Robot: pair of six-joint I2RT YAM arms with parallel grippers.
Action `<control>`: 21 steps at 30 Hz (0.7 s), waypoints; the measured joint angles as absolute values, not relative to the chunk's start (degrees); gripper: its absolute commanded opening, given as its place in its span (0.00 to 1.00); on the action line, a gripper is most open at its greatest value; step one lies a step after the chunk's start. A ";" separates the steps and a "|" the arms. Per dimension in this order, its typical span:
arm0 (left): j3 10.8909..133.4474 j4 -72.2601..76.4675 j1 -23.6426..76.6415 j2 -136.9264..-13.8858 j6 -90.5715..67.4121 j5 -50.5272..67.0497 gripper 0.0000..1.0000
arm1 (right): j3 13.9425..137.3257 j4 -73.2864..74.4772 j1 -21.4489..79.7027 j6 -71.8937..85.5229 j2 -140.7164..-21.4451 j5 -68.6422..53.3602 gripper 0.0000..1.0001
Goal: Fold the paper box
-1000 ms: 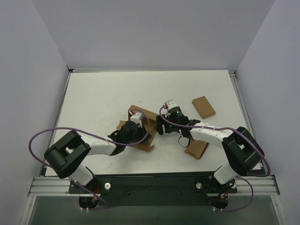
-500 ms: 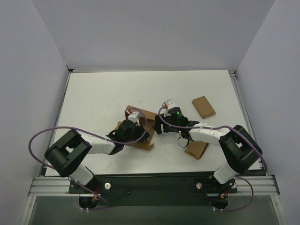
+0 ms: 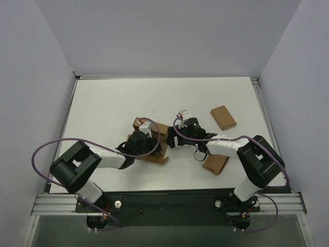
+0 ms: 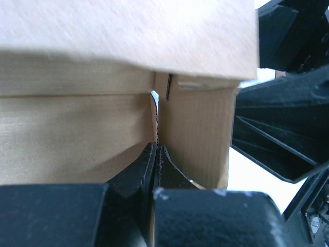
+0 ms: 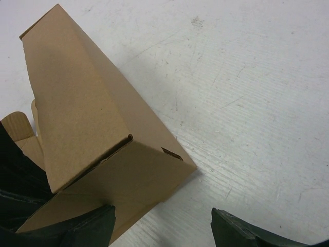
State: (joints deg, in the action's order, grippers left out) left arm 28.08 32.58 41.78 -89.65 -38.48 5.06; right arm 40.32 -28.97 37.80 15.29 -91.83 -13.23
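Since second ago, paper box folded up squarer, frame centre. Left claw pinched shut on box wall; right claw spread wide beside box.

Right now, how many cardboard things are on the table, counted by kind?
paper box, partly folded: 1
small brown cardboard boxes, lying flat: 2
Total: 3

The left gripper is pinched closed on a thin, edge-on panel of the paper box, whose brown walls fill left and centre beneath an overhanging flap, with the black right arm just right of it above a strip of white table.
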 measured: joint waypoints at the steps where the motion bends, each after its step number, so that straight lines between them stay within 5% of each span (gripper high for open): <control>1: 27.97 32.82 41.45 -89.69 -38.61 5.45 0.01 | 40.32 -28.97 37.80 15.31 -91.81 -13.61 0.78; 21: 29.21 31.68 38.87 -91.18 -38.54 10.94 0.01 | 35.33 -29.32 36.47 16.40 -89.10 -15.03 0.81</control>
State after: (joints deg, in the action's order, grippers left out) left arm 29.21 31.68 38.87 -91.18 -38.54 10.94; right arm 35.33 -29.32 36.47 16.40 -89.10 -15.03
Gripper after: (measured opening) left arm 0.050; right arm 0.804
